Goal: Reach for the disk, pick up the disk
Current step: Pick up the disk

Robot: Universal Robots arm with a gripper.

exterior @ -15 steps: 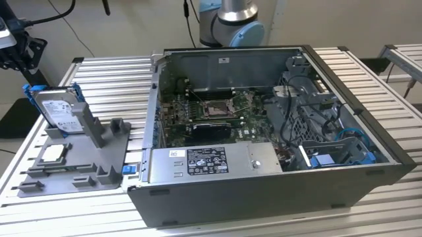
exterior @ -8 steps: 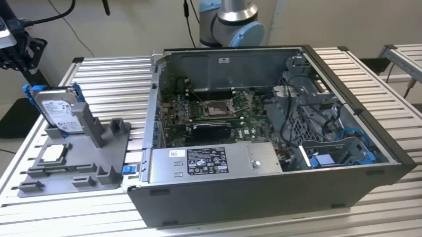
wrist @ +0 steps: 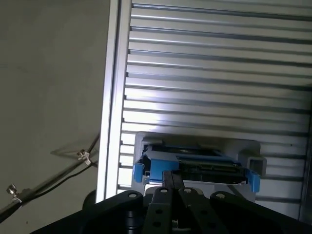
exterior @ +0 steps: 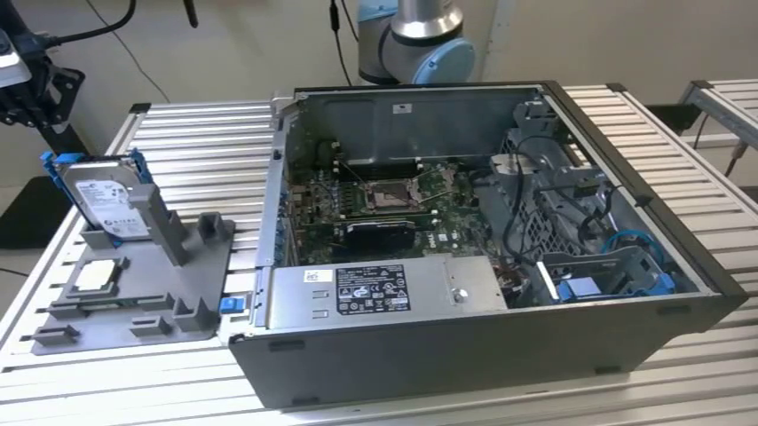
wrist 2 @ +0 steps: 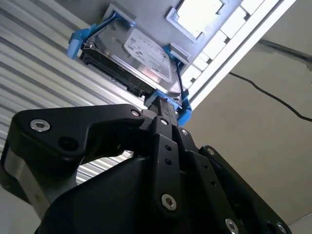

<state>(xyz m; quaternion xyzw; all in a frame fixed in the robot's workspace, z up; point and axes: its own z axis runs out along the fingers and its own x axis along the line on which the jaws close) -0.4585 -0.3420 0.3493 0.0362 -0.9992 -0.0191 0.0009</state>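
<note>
The disk (exterior: 106, 200) is a silver-grey hard drive with a white label and blue side rails. It stands upright on its edge in a grey plastic stand (exterior: 148, 297) at the exterior view's left. My gripper (exterior: 30, 93) hangs above and to the left of it, at the exterior view's edge. In the second wrist view my black gripper (wrist 2: 163, 105) points at the disk (wrist 2: 141, 53) with its fingers pressed together and nothing between them. In the first wrist view the disk's connector edge (wrist: 195, 165) lies just beyond the gripper (wrist: 171, 176).
An open computer case (exterior: 474, 240) takes up the middle and right of the slatted aluminium table (exterior: 201, 142). A small square silver chip (exterior: 95, 275) lies flat on the stand. The arm's base (exterior: 414, 44) stands behind the case. Cables (wrist: 48, 180) run over the floor beside the table's edge.
</note>
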